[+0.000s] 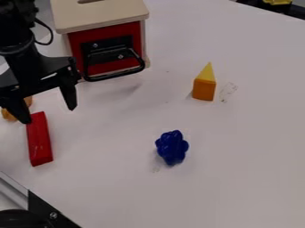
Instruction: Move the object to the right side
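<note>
At the left of the camera view my gripper [49, 115] hangs down with its two fingers spread and nothing between them. A long red block [39, 140] lies close below, its upper end beside the left fingertip; whether they touch I cannot tell. A dark blue lumpy object [172, 147] rests near the middle of the table. To the upper right stands an orange block [204, 89] with a yellow triangular piece [207, 72] on top.
A wooden box [106, 42] with a red front and black handle stands just right of the arm at the top. An orange item [8, 114] is partly hidden behind the left finger. A metal rail [13, 190] edges the lower left of the white table [238, 169].
</note>
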Controlling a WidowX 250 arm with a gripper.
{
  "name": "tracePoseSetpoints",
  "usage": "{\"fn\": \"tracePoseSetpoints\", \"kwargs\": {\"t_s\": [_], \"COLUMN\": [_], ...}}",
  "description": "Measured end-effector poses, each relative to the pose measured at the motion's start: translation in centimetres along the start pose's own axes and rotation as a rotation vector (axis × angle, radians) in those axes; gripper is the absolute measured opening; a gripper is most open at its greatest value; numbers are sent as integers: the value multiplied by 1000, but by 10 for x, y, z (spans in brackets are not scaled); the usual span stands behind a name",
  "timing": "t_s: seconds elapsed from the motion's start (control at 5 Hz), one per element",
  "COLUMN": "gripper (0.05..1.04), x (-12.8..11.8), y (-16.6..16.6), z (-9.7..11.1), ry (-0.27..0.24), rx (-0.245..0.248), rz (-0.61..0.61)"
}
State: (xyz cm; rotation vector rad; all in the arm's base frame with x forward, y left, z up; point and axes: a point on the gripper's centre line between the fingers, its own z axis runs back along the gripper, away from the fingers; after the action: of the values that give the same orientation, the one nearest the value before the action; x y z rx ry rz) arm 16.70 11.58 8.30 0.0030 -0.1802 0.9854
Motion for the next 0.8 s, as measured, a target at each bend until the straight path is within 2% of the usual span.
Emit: {"fn": "tracePoseSetpoints", "kwargs": {"t_s": [0.2,0.4,0.8], "gripper": [998,998,998], "x": [-4,-2,10], "y": [1,5,15], "z": [-4,-13,-44], "ry": [17,11,25], "rx": [6,76,195], "rz": [-1,33,95]}}
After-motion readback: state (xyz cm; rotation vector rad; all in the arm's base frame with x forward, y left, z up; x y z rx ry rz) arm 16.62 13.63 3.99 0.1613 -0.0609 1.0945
